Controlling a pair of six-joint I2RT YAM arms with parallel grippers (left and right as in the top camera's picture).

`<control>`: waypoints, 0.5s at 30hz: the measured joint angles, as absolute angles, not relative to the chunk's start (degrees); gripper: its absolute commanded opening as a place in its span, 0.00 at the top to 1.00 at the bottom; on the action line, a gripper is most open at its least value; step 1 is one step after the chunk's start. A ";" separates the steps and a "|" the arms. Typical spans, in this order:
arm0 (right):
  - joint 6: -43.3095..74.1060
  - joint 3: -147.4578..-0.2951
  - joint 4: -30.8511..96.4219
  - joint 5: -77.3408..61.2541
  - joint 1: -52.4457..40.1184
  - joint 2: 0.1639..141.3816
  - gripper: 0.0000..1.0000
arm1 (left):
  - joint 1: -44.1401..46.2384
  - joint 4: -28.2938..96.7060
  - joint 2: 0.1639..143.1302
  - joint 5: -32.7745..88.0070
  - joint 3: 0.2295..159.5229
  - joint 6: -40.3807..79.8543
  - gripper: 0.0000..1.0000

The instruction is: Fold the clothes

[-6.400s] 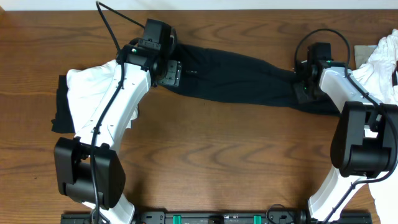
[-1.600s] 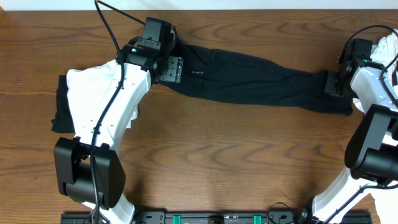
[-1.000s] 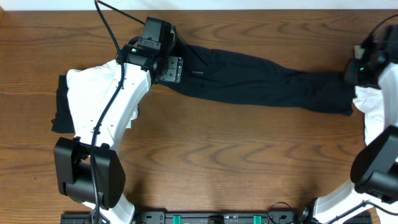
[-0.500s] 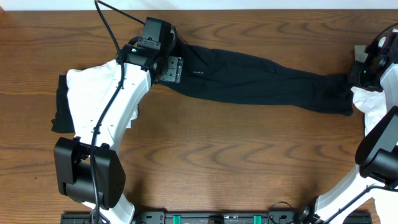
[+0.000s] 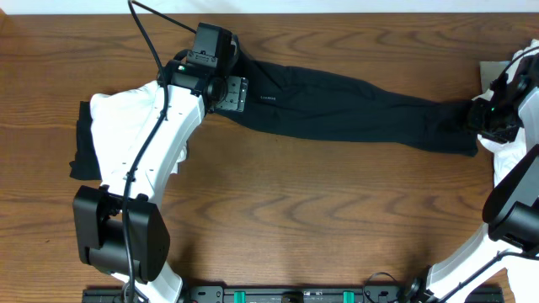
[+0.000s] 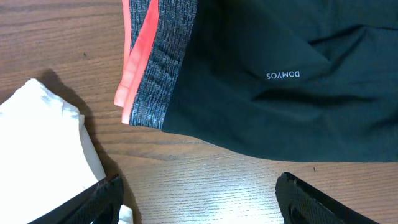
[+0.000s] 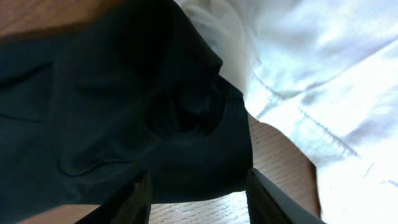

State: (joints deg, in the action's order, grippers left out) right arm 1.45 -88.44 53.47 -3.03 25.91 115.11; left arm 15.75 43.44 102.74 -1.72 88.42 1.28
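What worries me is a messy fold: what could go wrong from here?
The bunched leg end of the trousers lies against a white garment; the open right gripper could pinch both. A second white garment lies beside the waistband, near the open left gripper, which might snag it.

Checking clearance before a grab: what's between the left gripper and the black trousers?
Only a strip of bare wooden table, seen in the left wrist view; the left gripper is open, high above the table.
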 measured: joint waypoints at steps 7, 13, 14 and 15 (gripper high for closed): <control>12.91 -84.95 54.76 -3.73 26.30 115.11 0.25 | 15.75 45.45 102.74 -1.72 88.42 1.28 0.20; 21.08 -80.82 46.09 -6.79 28.05 115.02 0.14 | 15.75 46.00 102.74 -1.74 88.42 1.28 0.20; 22.33 -79.53 43.99 -7.11 28.23 115.02 0.14 | 15.75 46.02 102.74 -1.74 88.42 1.28 0.20; 23.24 -78.56 42.22 -7.38 28.34 115.02 0.14 | 15.75 46.02 102.74 -1.72 88.42 1.28 0.20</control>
State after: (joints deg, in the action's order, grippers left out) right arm 23.24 -78.56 42.22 -7.38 28.34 115.02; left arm 15.75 46.02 102.74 -1.72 88.42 1.28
